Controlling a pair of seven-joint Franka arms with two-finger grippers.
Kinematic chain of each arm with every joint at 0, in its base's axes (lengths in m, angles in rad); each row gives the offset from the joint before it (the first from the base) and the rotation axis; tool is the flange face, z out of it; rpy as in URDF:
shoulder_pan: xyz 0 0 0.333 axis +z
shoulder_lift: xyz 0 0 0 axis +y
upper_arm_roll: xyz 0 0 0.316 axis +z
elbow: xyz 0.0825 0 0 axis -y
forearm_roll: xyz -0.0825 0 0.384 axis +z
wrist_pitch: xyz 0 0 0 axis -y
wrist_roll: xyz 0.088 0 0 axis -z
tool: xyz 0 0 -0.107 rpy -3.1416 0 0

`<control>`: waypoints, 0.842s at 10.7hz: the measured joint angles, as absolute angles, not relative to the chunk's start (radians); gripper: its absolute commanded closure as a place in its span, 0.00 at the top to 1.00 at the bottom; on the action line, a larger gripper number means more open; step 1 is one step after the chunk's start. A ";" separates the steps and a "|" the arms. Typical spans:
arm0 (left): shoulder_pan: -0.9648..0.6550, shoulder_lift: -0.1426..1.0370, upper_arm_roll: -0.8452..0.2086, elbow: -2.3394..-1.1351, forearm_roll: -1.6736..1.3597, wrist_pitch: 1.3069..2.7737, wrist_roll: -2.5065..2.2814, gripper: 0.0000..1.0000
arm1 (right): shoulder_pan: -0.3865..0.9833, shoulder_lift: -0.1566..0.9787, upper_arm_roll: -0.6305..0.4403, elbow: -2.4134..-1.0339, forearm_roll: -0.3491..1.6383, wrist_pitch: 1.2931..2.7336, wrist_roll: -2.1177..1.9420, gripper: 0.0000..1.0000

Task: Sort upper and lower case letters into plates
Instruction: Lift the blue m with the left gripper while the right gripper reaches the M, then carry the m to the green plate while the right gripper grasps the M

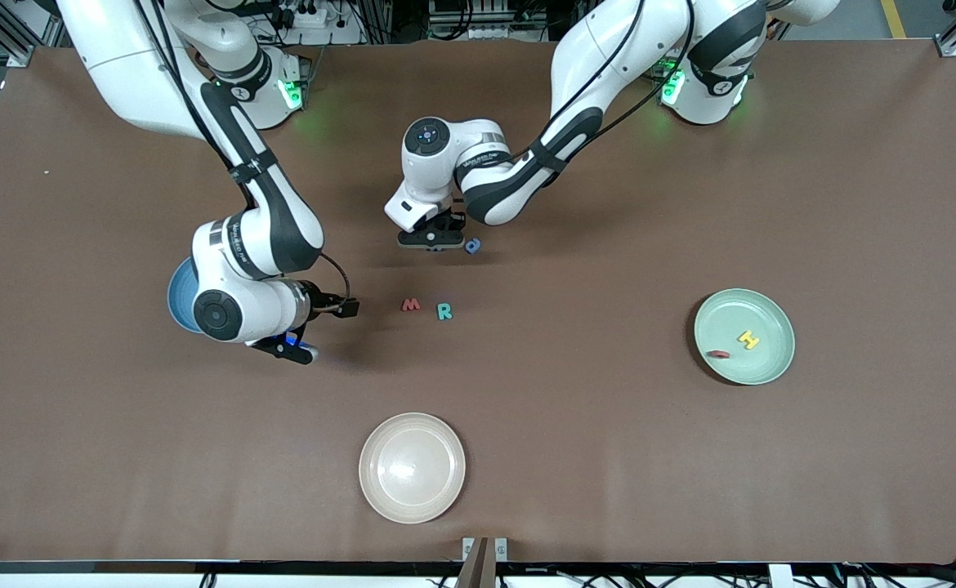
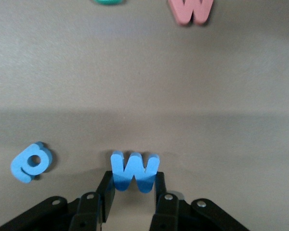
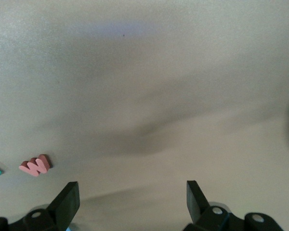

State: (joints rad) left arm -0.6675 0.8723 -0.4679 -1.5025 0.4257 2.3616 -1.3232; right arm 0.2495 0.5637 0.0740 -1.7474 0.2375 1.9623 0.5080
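Between the left claw (image 2: 133, 192) fingers, a blue w (image 2: 134, 171) sits clamped; right claw (image 3: 132, 199) gapes.

Cream-beige plate (image 1: 412, 467), brown table (image 1: 854, 204)

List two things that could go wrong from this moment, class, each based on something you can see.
1. The left tool pinches only the lower edge of the blue W, so the letter may slip or twist on lifting.
2. The blue round letter lies close beside the W; the tool could nudge it.
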 measured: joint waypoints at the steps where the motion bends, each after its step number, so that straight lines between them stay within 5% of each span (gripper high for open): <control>1: -0.663 0.849 -0.469 -1.498 0.412 2.328 -1.323 0.00 | 0.249 0.565 0.073 -1.747 0.238 1.962 0.509 0.98; 5: -0.558 0.758 -0.472 -1.497 0.362 2.225 -1.328 0.00 | 0.278 0.584 0.074 -1.748 0.249 2.007 0.556 0.98; 9: -0.235 0.709 -0.591 -1.503 0.359 2.115 -1.215 0.00 | 0.395 0.606 0.074 -1.749 0.250 2.129 0.664 0.98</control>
